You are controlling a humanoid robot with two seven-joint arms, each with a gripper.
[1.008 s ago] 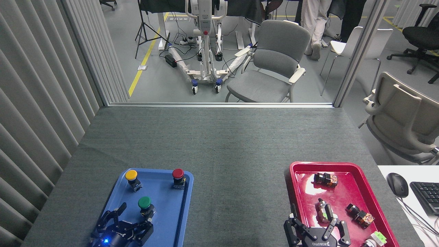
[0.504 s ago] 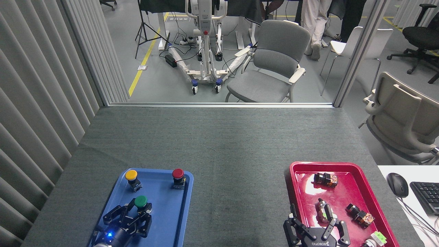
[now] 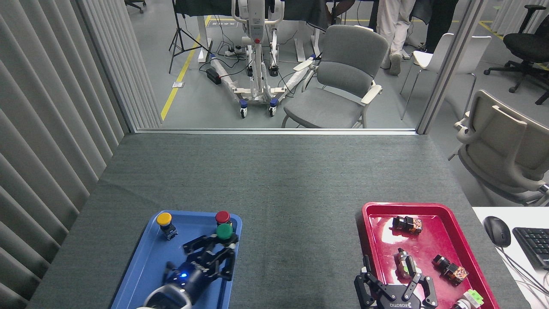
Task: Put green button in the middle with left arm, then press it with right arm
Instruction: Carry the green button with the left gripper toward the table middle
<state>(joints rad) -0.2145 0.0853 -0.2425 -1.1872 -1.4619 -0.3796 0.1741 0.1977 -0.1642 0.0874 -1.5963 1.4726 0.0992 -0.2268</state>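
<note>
Two steps make up this job, and by my reckoning the first is only partly done. The left arm's black two-finger claw (image 3: 219,245) with its blue light has its fingers narrowed around the small push button with the domed dark-green cap (image 3: 224,231), holding it by the short base under the cap. The button sits over the far right corner of the flat blue plastic tray (image 3: 141,274), very close to the red-capped push button (image 3: 222,217) just behind it; from this angle I cannot say for sure whether the green one is lifted clear of the tray floor or resting on it. The yellow-capped push button (image 3: 164,219) stands apart at the tray's far left.

What is left is most of the work. The green button is not yet on the bare dark grey felt cloth in the middle of the desk (image 3: 296,240), which lies between the blue tray and the glossy red plastic tray (image 3: 373,244). It has to cross the blue rim, be set down upright and be let go.

The right arm's black claw with white lettering (image 3: 395,288) hangs at the near end of the red tray, fingers spread wide and holding nothing. Its press has not begun, and it will need to travel left to the middle once the button stands there.
</note>
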